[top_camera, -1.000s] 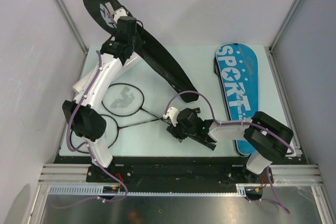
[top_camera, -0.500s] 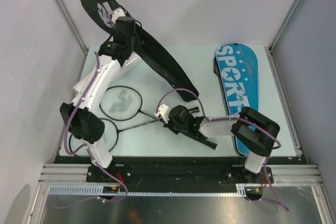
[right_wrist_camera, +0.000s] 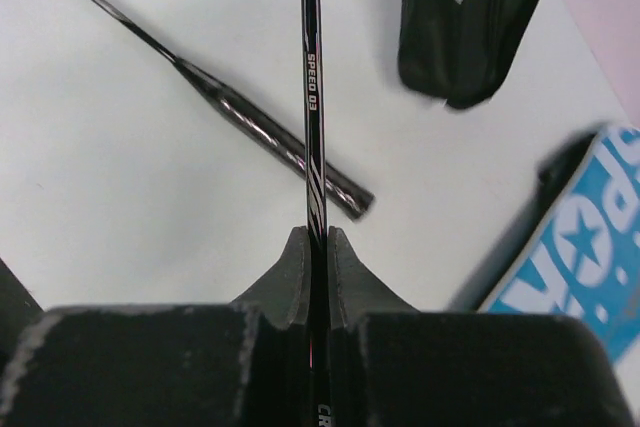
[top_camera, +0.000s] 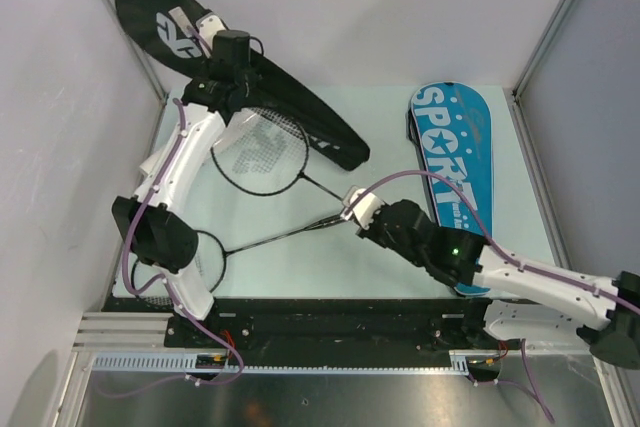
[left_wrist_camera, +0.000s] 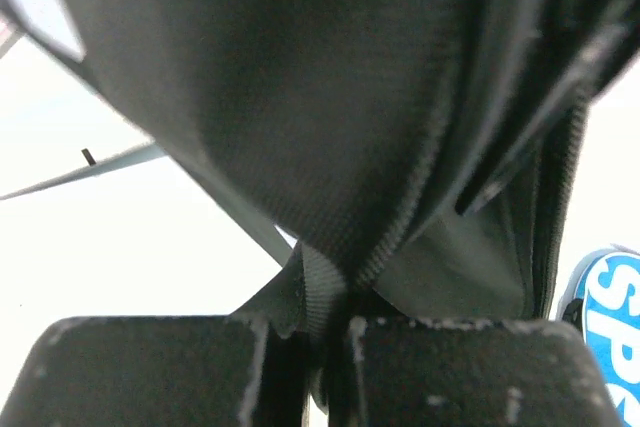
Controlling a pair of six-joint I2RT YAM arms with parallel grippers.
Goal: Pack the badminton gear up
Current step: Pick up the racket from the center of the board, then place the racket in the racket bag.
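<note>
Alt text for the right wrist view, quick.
The right gripper is shut on a thin black racket shaft lettered SPEED 03. Beneath it a second racket shaft lies diagonally on the white table, with a black racket cover at top right and a blue bag at the right edge.

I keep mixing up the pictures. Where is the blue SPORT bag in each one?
Top external: the blue SPORT bag lies on the table's right side.
Left wrist: only a corner shows, bottom right.
Right wrist: at the right edge.
Shared landmark: the black racket cover.
</note>
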